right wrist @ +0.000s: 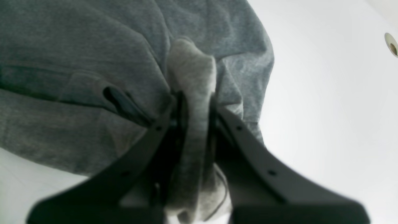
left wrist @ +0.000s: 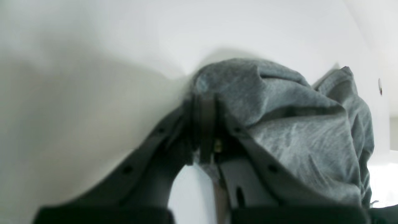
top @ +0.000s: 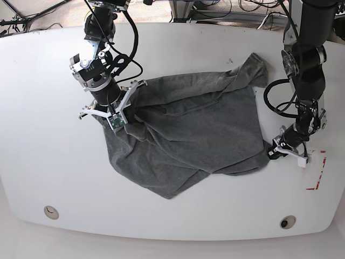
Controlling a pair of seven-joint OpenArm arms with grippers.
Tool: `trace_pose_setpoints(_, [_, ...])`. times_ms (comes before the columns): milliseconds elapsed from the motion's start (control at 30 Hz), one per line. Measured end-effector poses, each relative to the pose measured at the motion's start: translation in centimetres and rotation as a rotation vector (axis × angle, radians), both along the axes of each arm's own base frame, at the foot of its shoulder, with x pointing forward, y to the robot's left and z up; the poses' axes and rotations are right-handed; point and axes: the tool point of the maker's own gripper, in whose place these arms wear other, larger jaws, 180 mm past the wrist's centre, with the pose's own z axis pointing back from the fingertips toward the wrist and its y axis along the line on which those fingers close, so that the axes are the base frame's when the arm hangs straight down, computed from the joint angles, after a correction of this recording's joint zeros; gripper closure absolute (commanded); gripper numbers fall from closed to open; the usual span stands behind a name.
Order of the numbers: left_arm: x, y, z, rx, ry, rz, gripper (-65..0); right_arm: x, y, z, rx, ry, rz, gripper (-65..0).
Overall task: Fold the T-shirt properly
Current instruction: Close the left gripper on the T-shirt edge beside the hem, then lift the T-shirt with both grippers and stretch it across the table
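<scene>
Grey knit, one T-shirt [top: 188, 135], pinched by two pincers: left pincer [top: 271, 151], right pincer [top: 125, 112].

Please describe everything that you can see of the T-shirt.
The T-shirt is plain dark heather-grey, of soft knit fabric, with no print. It lies spread but rumpled, with many folds, on the white table, not yet folded. The right gripper is shut on a bunched fold at one edge, and the left gripper is shut on the cloth at the opposite edge. One sleeve points toward the table's far side.
</scene>
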Motion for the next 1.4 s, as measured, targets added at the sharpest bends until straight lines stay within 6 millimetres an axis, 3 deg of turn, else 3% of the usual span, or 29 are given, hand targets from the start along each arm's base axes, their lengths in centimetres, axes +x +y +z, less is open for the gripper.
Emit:
trace_pose_setpoints(200, [0.1,-1.1,-0.2,-0.015,0.000,-0.012,0.0,0.0,0.0,0.0,0.000,0.000,0.000,0.0])
trace_pose_setpoints(700, [0.3,-0.6,0.6,-0.027,-0.020,-0.001,0.0,0.1,0.4,0.5,0.014,-0.014,0.000,0.0])
trace_pose_setpoints(833, [0.3,-0.1,2.1,-0.024,-0.049,-0.032,0.0,0.2,1.1,0.9,0.059,-0.026,0.006,0.0])
trace_pose_setpoints(1067, [0.2,3.1,6.5,0.077,-0.146,-0.030,0.0,0.6,1.0,1.3,0.057,-0.037,0.005,0.0])
trace_pose_setpoints(1300, [0.2,1.7,9.2,0.137,-0.188,-0.108,0.0,2.2,1.0,2.1,0.060,-0.065,0.005,0.0])
trace_pose_setpoints(1400, [-0.3,2.3,11.0,0.154,-0.234,-0.104,0.0,2.7,0.3,2.5,0.067,-0.076,-0.018,0.0])
